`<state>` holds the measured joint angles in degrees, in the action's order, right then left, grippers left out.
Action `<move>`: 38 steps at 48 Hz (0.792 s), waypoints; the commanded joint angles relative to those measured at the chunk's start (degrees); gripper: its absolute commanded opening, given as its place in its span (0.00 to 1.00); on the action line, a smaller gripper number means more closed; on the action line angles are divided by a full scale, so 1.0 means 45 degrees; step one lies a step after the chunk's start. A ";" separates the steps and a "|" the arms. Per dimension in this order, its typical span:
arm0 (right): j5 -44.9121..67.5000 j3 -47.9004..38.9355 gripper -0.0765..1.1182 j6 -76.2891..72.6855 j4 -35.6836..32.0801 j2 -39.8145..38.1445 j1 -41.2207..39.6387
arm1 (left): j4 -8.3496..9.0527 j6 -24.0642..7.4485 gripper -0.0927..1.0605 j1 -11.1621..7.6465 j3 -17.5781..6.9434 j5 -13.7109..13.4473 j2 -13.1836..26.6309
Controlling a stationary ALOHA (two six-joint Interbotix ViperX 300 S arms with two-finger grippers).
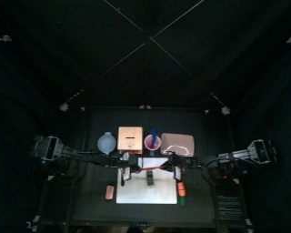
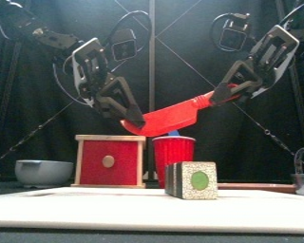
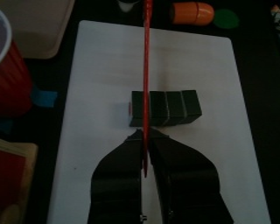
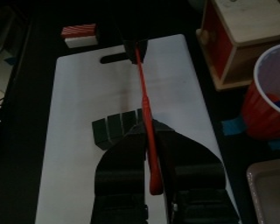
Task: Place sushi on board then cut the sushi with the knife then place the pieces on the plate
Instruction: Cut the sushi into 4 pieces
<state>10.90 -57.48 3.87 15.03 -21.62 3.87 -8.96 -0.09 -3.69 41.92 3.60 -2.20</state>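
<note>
Gripping red knife [image 2: 180,113]: L gripper [image 2: 128,120] + R gripper [image 2: 226,94], over sushi [image 2: 193,179] on board [image 2: 104,205]; red cup [image 2: 175,154] behind.

Black curtains [image 1: 145,55] (dim throughout) enclose a small black table [image 1: 90,213].

Table [image 1: 94,205]: white board [image 1: 152,189], wooden box [image 1: 130,138], red cup [image 1: 152,141], bowl [image 1: 105,142], pink tray [image 1: 177,143].

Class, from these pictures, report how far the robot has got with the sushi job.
Done: the sushi roll stands on the white board. In hand: the left gripper and right gripper both hold the red knife above the roll, not touching it. Left: cutting, as the blocks are joined, then moving pieces to the pink tray.
</note>
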 commanded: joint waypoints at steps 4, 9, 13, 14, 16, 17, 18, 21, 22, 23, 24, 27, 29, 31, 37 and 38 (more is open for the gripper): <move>-0.0332 0.0254 0.34 -0.0020 0.0430 -0.0039 0.0020 | -0.0098 0.0059 0.43 -0.0117 -0.0449 0.0039 0.0020; -0.0820 0.0234 0.34 -0.0020 0.0742 0.0137 0.0020 | -0.0312 0.0059 0.43 -0.0195 -0.0488 0.0039 0.0176; -0.1328 0.0273 0.34 -0.0020 0.0996 0.0332 0.0020 | -0.0527 0.0059 0.43 -0.0234 -0.0547 0.0039 0.0352; -0.1445 0.0293 0.34 -0.0020 0.1035 0.0371 0.0039 | -0.0566 0.0059 0.43 -0.0254 -0.0586 0.0039 0.0391; -0.1641 0.0293 0.34 -0.0020 0.1074 0.0449 0.0020 | -0.0645 0.0039 0.43 -0.0273 -0.0625 0.0020 0.0449; -0.1738 0.0293 0.34 -0.0020 0.1074 0.0488 0.0020 | -0.0645 0.0039 0.43 -0.0293 -0.0625 0.0020 0.0469; -0.1816 0.0293 0.34 0.0000 0.1074 0.0527 0.0020 | -0.0664 0.0039 0.43 -0.0293 -0.0645 0.0000 0.0508; -0.1914 0.0293 0.34 0.0000 0.1074 0.0664 0.0000 | -0.0664 0.0039 0.43 -0.0293 -0.0703 -0.0039 0.0605; -0.1934 0.0312 0.34 0.0000 0.1074 0.0684 0.0000 | -0.0664 0.0039 0.43 -0.0293 -0.0723 -0.0078 0.0645; -0.1953 0.0312 0.34 0.0000 0.1074 0.0703 -0.0020 | -0.0664 0.0039 0.43 -0.0293 -0.0742 -0.0078 0.0684; -0.1953 0.0312 0.34 0.0000 0.1074 0.0762 -0.0020 | -0.0664 0.0039 0.43 -0.0293 -0.0762 -0.0117 0.0723; -0.1973 0.0312 0.34 0.0000 0.1035 0.0859 -0.0039 | -0.0664 0.0039 0.43 -0.0293 -0.0840 -0.0215 0.0781; -0.2012 0.0312 0.34 0.0000 0.1035 0.0898 -0.0039 | -0.0664 0.0039 0.43 -0.0293 -0.0898 -0.0293 0.0840; -0.2031 0.0293 0.34 0.0000 0.1035 0.0937 -0.0078 | -0.0645 0.0039 0.43 -0.0293 -0.0957 -0.0352 0.0898; -0.2051 0.0312 0.34 0.0000 0.1035 0.1113 -0.0117 | -0.0645 0.0020 0.43 -0.0293 -0.1035 -0.0430 0.1035; -0.2031 0.0332 0.34 0.0000 0.1035 0.1133 -0.0117 | -0.0645 0.0020 0.43 -0.0293 -0.1074 -0.0430 0.1055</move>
<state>1.67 -56.87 3.96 19.60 -16.35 3.60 -11.78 -0.09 -5.01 38.85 1.49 2.81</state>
